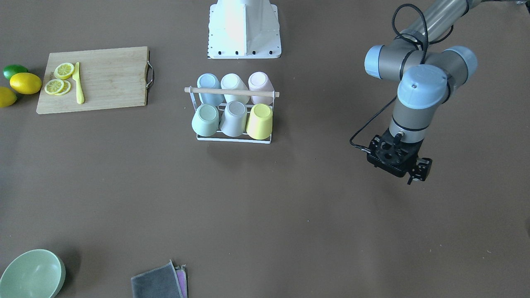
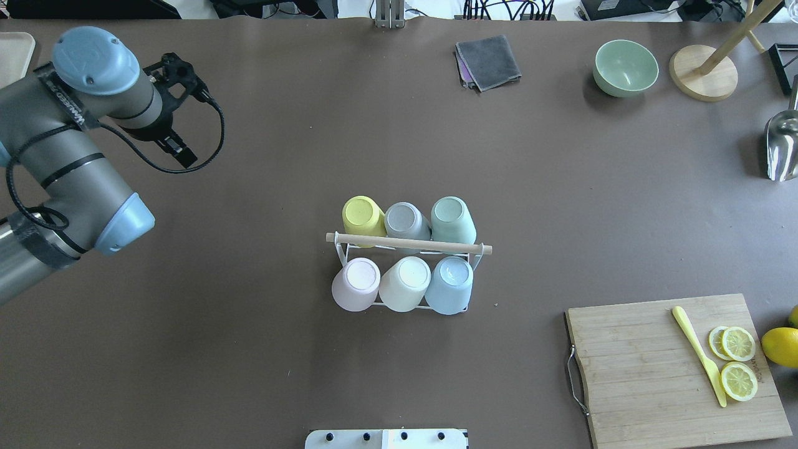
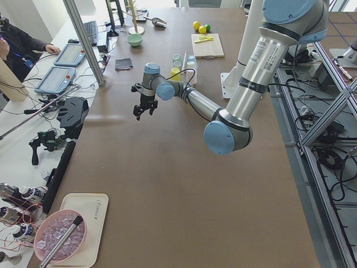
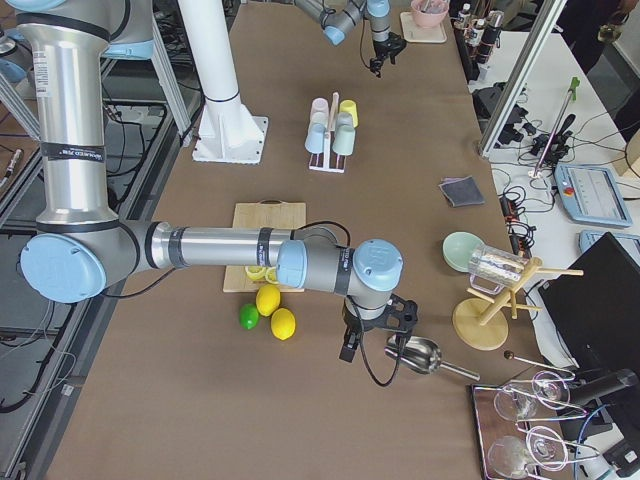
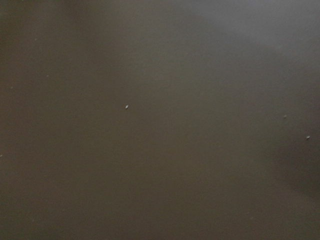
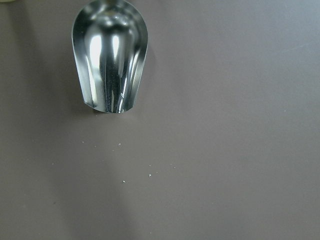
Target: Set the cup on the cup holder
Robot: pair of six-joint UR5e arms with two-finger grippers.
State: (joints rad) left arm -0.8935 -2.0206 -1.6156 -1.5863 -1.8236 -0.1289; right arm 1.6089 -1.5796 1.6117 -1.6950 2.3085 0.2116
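Well apart: cup holder (image 2: 408, 244), left tool (image 2: 177, 140).

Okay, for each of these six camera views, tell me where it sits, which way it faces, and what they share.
Front-facing: across the table, facing the white robot base; left arm shows.
Overhead: behind the robot, looking down; left gripper shows.
Exterior left: table end, left arm near.
Exterior right: opposite end, right gripper near.
Left wrist: straight down at bare brown table; no fingers visible.
Right wrist: down at the shiny metal scoop.
Four exterior views share the white wire cup holder holding six pastel cups.
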